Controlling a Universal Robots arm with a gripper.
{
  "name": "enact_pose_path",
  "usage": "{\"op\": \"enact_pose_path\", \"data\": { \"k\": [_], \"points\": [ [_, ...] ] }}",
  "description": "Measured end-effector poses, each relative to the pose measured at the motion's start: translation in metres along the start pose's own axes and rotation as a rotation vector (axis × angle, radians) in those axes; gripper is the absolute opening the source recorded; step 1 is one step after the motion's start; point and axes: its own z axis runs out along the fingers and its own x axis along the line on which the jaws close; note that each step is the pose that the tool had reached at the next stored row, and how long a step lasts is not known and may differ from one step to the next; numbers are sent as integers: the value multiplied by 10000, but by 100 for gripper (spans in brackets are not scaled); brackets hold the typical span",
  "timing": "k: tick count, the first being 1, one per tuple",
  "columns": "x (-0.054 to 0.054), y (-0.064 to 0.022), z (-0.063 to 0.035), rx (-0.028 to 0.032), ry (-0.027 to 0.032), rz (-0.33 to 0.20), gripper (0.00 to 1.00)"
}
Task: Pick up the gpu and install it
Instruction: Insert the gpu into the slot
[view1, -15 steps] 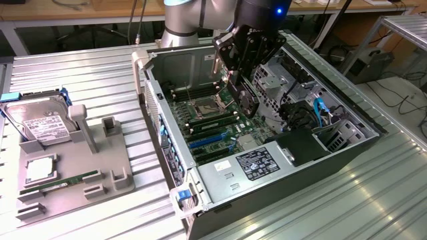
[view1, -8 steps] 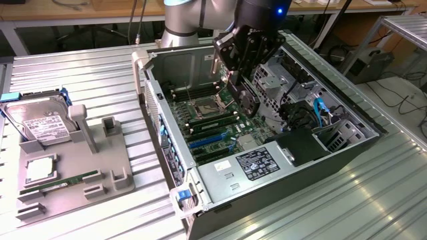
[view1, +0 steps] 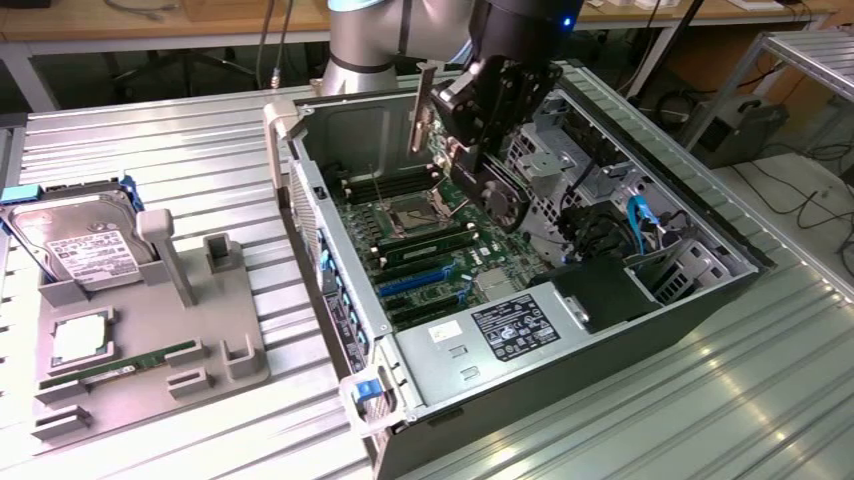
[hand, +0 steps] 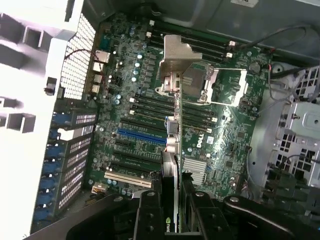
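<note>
Fingers (hand: 150, 212) tight around the gpu (hand: 171, 190), card edge-on between them, above the motherboard (hand: 135, 125).

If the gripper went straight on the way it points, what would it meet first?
The gripper, shut on the gpu, points at the motherboard; the card would touch first, probably near the memory slots, though depth is unclear.

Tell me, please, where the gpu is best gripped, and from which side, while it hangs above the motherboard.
Grip its two flat faces near the long edge farthest from the motherboard, coming from above the open case. The gpu stands on edge with its silvery bracket at one end, so the edge facing the slots stays free. The hand holds it this way now.
</note>
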Motion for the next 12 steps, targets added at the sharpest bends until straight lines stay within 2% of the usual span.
{"op": "enact_pose_path", "data": {
  "k": [2, 12],
  "points": [
    [0, 0, 8, -10, -6, -644, 26],
    [1, -1, 36, -42, -30, -2602, 26]
  ]
}}
